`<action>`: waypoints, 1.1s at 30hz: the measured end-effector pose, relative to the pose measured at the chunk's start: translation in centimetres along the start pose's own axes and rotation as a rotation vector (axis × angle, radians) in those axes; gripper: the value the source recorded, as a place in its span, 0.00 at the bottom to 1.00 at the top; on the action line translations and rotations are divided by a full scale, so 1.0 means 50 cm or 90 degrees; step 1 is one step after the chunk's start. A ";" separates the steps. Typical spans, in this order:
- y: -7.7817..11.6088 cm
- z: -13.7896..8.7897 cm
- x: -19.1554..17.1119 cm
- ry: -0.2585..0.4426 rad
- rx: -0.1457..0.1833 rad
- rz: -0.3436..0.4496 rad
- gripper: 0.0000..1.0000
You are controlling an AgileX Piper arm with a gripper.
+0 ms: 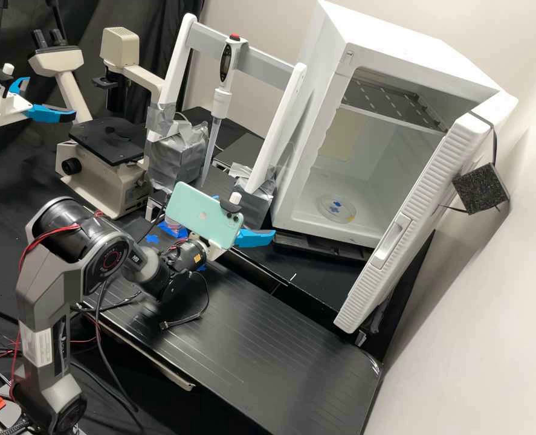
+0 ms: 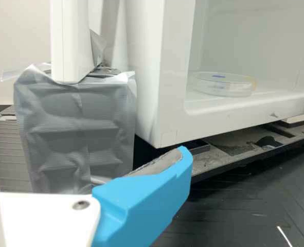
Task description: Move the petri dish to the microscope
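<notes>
My gripper (image 1: pixel 245 216) is open in front of the white incubator (image 1: pixel 312 136), partly behind the mounted phone. The wrist view shows one blue finger of the gripper (image 2: pixel 146 195) with its grey pad bare. The clear petri dish (image 1: pixel 336 208) has blue marks and rests flat on the incubator's floor, behind the doorway. In the wrist view, the dish (image 2: pixel 224 84) sits apart from the finger. At the back left stands the beige microscope (image 1: pixel 107 186), its black stage (image 1: pixel 107 140) bearing no dish.
The incubator door (image 1: pixel 416 220) stands ajar on the right. A pipette (image 1: pixel 221 103) hangs on a white frame whose feet are wrapped in silver tape (image 1: pixel 177 157). Another arm's blue gripper (image 1: pixel 51 96) is at the upper left. A ribbed black board (image 1: pixel 268 338) lies in front.
</notes>
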 end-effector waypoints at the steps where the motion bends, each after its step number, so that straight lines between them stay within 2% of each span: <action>1: 0.000 0.000 0.000 0.000 0.000 0.000 1.00; 10: 0.001 0.001 -0.001 0.001 0.000 0.003 1.00; 13: 0.005 0.013 -0.016 0.006 -0.007 0.003 1.00; 18: 0.028 0.040 -0.062 0.035 0.008 0.025 1.00; 22: 0.068 0.073 -0.095 0.048 0.025 0.067 1.00; 26: 0.113 0.113 -0.117 0.023 0.041 0.099 1.00; 33: 0.192 0.165 -0.107 -0.006 0.041 0.173 1.00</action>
